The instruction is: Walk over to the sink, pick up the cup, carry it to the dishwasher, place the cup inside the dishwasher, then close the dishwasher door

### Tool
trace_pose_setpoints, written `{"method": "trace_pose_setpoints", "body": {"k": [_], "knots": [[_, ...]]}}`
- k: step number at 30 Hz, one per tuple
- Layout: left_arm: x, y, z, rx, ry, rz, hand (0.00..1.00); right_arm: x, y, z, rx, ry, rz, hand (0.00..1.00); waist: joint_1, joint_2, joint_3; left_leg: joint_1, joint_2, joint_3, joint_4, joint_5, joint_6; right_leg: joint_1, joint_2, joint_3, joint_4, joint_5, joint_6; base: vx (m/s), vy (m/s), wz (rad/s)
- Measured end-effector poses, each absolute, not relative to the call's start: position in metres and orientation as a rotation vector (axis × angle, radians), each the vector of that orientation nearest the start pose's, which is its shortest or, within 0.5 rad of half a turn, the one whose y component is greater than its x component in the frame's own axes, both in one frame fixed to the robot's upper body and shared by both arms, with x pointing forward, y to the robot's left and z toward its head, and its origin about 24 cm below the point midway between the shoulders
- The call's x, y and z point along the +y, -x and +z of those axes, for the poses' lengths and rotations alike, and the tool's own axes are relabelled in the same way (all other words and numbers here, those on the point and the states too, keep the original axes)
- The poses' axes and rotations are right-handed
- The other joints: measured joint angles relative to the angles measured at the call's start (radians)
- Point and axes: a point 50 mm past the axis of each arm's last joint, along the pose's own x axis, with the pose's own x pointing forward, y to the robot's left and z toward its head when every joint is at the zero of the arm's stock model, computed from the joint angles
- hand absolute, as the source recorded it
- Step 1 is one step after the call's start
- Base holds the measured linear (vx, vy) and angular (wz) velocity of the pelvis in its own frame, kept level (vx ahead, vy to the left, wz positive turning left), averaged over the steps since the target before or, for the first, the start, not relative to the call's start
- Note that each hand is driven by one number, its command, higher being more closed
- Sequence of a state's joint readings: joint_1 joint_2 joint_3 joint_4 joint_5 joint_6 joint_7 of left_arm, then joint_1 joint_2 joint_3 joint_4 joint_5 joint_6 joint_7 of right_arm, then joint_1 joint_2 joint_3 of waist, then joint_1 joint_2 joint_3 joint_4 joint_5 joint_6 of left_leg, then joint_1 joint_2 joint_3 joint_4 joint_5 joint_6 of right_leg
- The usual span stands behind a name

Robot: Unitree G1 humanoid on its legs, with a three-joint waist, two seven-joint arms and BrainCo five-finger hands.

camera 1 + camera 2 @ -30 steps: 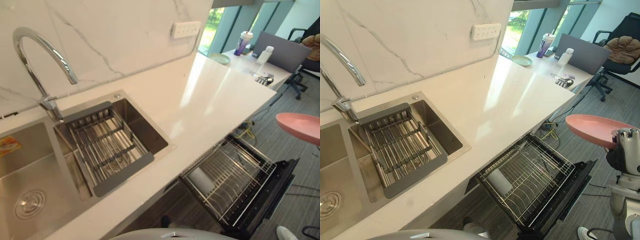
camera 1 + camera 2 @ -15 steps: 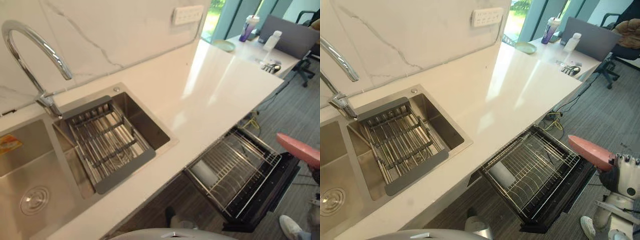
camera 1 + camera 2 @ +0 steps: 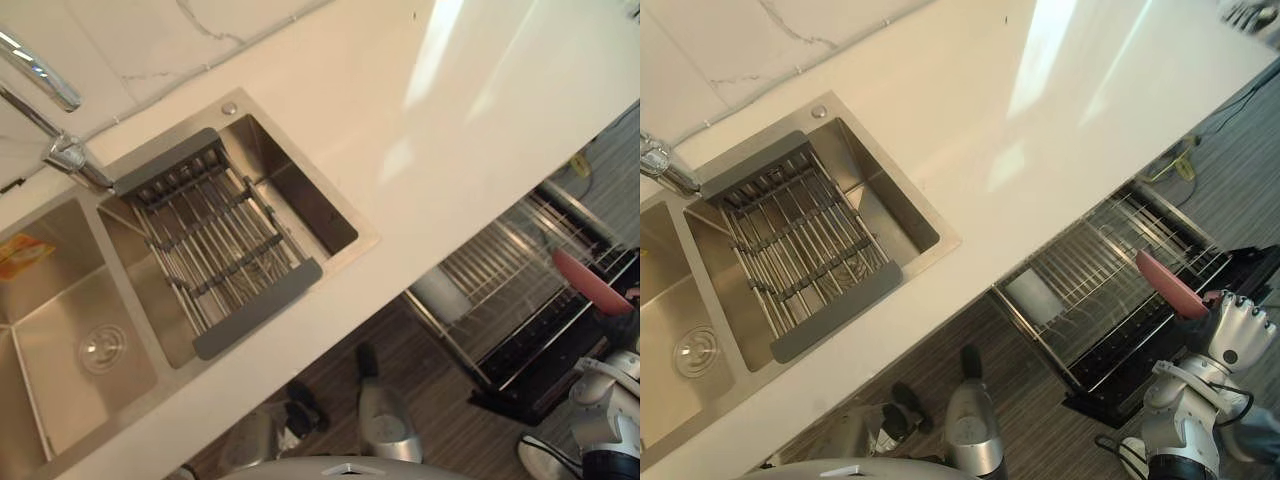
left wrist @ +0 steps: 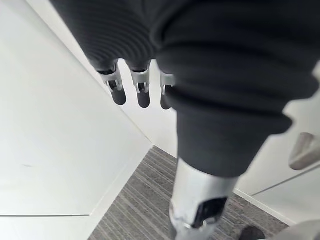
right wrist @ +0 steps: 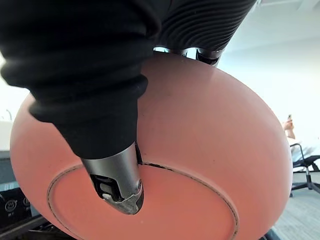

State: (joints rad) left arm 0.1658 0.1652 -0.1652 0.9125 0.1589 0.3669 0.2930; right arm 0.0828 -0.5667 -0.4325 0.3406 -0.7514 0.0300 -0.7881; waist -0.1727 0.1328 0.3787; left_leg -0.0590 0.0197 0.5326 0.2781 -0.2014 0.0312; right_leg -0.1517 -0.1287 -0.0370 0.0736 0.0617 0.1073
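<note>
My right hand (image 3: pixel 1236 336) is shut on a pink bowl (image 3: pixel 1170 285), which stands tilted on edge. In the right wrist view my thumb (image 5: pixel 118 181) presses on the pink bowl's (image 5: pixel 210 150) underside and the fingers reach over its far rim. The bowl hangs over the open dishwasher's door (image 3: pixel 1160 352), at the outer end of the pulled-out wire rack (image 3: pixel 1102 272). A white cup (image 3: pixel 1032 297) lies in the rack's inner end. My left hand (image 4: pixel 140 91) hangs with straight fingers and holds nothing, beside white cabinet fronts.
The white countertop (image 3: pixel 450 120) runs above the dishwasher. A steel double sink (image 3: pixel 60 340) lies at the left, with a grey drying rack (image 3: pixel 215 250) across one basin and the faucet (image 3: pixel 40 80) behind. A white shoe (image 3: pixel 545 458) shows on the floor by the door.
The camera has tipped down and rolled. The pink bowl has gone from flat to tilted on edge and come down close over the dishwasher rack and door.
</note>
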Motion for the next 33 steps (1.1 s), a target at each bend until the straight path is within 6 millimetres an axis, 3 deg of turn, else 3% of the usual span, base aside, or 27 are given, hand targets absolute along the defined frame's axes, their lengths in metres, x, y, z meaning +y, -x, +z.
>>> {"method": "trace_pose_setpoints", "body": {"k": [4, 9, 14, 23, 27, 28, 33], "knots": [[0.207, -0.069, -0.16, 1.336, -0.55, 0.133, 0.0, -0.388, -0.19, 0.098, -0.03, 1.417, -1.11, 1.0, -0.012, 0.064, 0.048, -0.027, -0.045, -0.038, -0.047, 0.039, -0.005, -0.054, -0.032, -0.001, 0.004, 0.012, 0.013, -0.02, 0.022, -0.09], [0.199, -0.09, -0.157, 1.272, -0.527, 0.117, 0.0, -0.384, -0.206, 0.111, -0.082, 1.379, -1.118, 1.0, -0.011, 0.112, 0.085, -0.048, -0.091, -0.085, -0.138, 0.075, 0.017, -0.11, -0.051, 0.0, 0.01, 0.051, 0.014, -0.05, 0.038, 0.0], [0.198, -0.101, -0.154, 1.237, -0.505, 0.102, 0.0, -0.384, -0.219, 0.115, -0.077, 1.318, -1.143, 1.0, -0.002, 0.119, 0.081, -0.071, -0.117, -0.103, -0.194, 0.135, -0.011, -0.151, -0.062, -0.003, 0.001, 0.073, 0.01, -0.01, 0.007, 0.12], [0.195, -0.101, -0.155, 1.23, -0.449, 0.101, 0.0, -0.379, -0.232, 0.112, -0.062, 1.306, -1.113, 1.0, 0.002, 0.127, 0.075, -0.1, -0.116, -0.157, -0.214, 0.155, -0.045, -0.166, -0.057, -0.017, -0.026, 0.086, 0.002, 0.01, -0.031, 0.04], [0.193, -0.108, -0.154, 1.22, -0.422, 0.108, 0.0, -0.392, -0.234, 0.102, 0.065, 1.226, -1.142, 1.0, 0.014, 0.133, 0.071, -0.103, -0.116, -0.179, -0.229, 0.168, -0.048, -0.167, -0.058, -0.036, -0.02, 0.086, 0.0, 0.0, -0.029, 0.15], [0.191, -0.108, -0.154, 1.222, -0.419, 0.106, 0.0, -0.396, -0.235, 0.102, 0.1, 1.192, -1.168, 0.0, 0.014, 0.133, 0.071, -0.104, -0.116, -0.183, -0.23, 0.172, -0.046, -0.167, -0.058, -0.04, -0.02, 0.085, -0.001, 0.0, -0.032, 0.09], [0.189, -0.108, -0.154, 1.224, -0.414, 0.095, 0.0, -0.418, -0.231, 0.112, 0.203, 1.102, -1.253, 0.0, 0.019, 0.139, 0.066, -0.108, -0.116, -0.214, -0.233, 0.182, -0.039, -0.167, -0.061, -0.067, 0.001, 0.072, -0.01, 0.01, -0.023, 0.18]]}}
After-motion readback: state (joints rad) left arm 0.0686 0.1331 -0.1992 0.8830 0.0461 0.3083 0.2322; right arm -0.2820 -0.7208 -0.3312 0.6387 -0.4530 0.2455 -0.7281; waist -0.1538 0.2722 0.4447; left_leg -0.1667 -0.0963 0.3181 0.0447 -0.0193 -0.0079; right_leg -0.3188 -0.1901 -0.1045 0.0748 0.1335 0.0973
